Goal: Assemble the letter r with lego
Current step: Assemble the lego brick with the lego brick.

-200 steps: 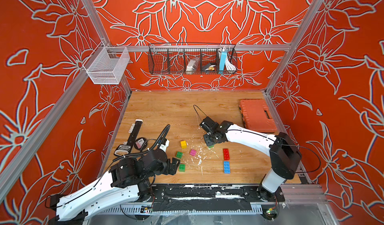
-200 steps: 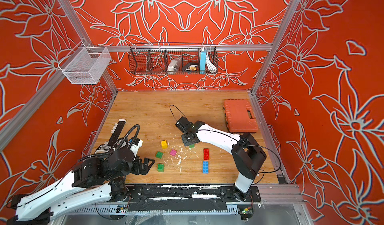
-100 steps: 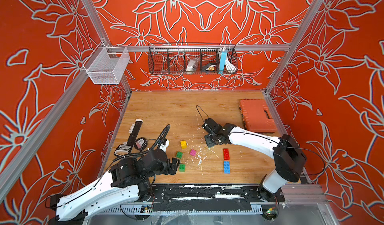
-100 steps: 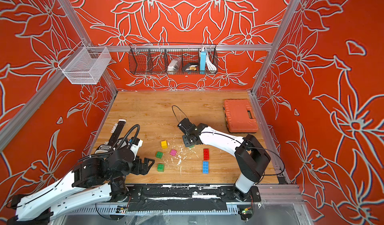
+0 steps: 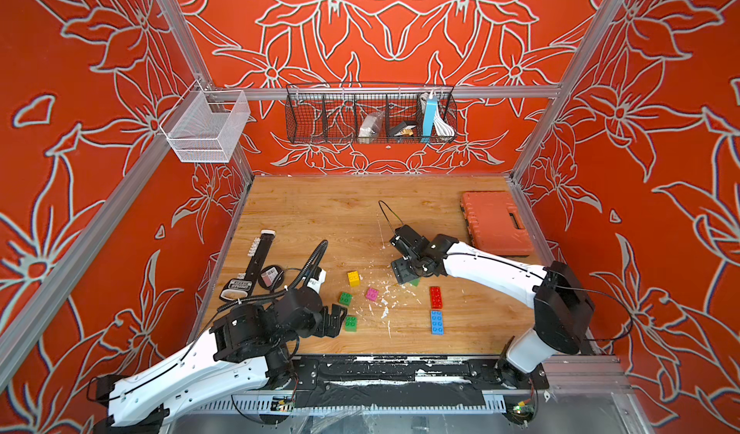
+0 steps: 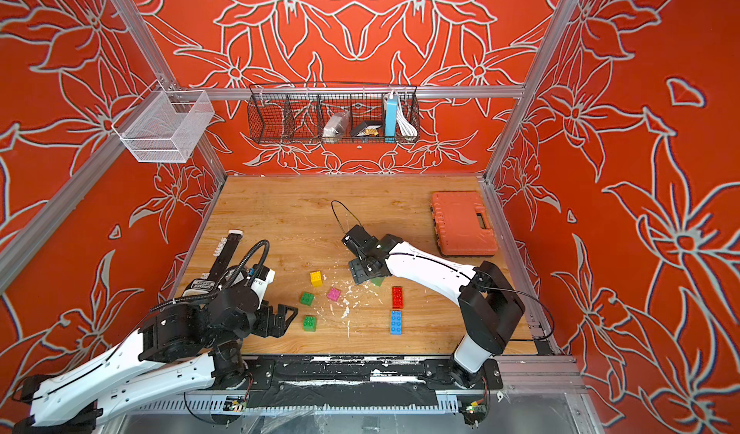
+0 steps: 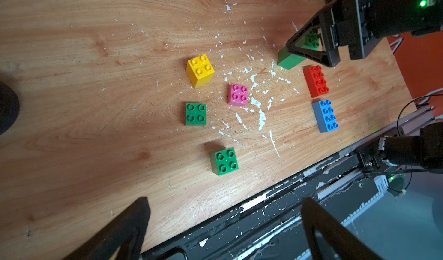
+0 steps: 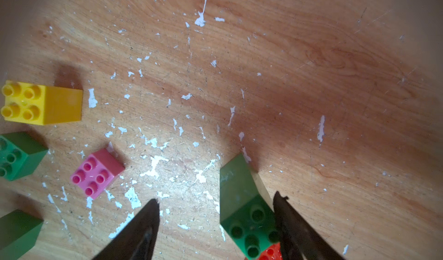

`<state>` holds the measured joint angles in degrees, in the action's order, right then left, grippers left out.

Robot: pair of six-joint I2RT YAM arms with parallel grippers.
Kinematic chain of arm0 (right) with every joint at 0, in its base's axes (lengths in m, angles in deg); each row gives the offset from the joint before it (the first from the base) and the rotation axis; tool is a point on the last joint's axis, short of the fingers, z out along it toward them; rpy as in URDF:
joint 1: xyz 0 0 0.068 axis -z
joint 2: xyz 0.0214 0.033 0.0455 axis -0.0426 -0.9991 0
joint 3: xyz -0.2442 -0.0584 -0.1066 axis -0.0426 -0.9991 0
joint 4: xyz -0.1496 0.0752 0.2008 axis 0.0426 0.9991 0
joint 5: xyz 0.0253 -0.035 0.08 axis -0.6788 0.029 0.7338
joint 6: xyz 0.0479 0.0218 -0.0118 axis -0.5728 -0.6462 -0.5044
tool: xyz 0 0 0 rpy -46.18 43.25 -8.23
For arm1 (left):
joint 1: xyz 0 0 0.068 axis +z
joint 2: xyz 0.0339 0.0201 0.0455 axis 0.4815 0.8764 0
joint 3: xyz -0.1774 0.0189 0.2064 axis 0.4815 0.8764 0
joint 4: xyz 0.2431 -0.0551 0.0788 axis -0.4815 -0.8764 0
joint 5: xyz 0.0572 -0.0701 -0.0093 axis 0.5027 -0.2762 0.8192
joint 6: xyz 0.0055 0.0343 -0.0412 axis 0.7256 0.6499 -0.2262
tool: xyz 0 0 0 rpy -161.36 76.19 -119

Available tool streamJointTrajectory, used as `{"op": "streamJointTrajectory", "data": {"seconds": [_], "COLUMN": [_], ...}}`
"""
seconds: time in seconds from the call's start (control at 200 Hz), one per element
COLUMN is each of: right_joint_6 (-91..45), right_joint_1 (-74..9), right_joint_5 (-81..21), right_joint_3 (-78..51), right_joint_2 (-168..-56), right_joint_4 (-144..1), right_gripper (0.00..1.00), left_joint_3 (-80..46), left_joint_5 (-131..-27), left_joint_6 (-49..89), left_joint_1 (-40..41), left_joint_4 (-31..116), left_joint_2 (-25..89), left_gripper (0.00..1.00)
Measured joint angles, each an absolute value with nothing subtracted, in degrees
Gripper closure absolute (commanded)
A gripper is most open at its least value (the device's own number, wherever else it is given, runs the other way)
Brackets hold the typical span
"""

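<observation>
The right gripper (image 8: 217, 196), jaws parted and holding nothing, straddles the tall green stack (image 8: 237, 189), which stands close against one finger, just beside the red brick's (image 5: 436, 296) end.

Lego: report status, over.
Left hand open, empty. Right hand open around tall green brick, standing on table. Red brick close beside it.
</observation>
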<state>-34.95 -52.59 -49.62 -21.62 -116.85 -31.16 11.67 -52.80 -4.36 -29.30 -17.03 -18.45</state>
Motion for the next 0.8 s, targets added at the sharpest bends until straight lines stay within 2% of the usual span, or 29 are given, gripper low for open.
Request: {"op": "streamJointTrajectory", "data": {"seconds": [0.225, 0.41, 0.6, 0.801], "right_joint_6": [-34.91, -35.33, -39.22, -45.07], "right_joint_1": [-51.81, -49.47, -46.19, -45.58], "right_joint_5": [-49.71, -50.60, -51.57, -47.65], "right_joint_3": [-21.60, -21.51, -24.03, -36.03], "right_joint_2": [-116.41, -113.06, -104.50, -97.65], "right_joint_4": [-30.13, -26.90, -23.23, -22.55], "right_gripper": [0.17, 0.16, 0.20, 0.26], "left_joint_3": [11.67, 11.67, 11.67, 11.67], "left_joint_5": [-52.80, -52.80, -52.80, -52.82], "left_joint_6": [-4.33, -4.33, -4.31, -4.29], "left_joint_1": [-29.30, -29.30, -29.30, -29.30], "left_joint_4": [-17.03, -17.03, -17.03, -17.03], "left_joint_2": [-18.45, -18.45, -18.40, -18.25], "left_gripper": [0.01, 0.01, 0.01, 0.01]}}
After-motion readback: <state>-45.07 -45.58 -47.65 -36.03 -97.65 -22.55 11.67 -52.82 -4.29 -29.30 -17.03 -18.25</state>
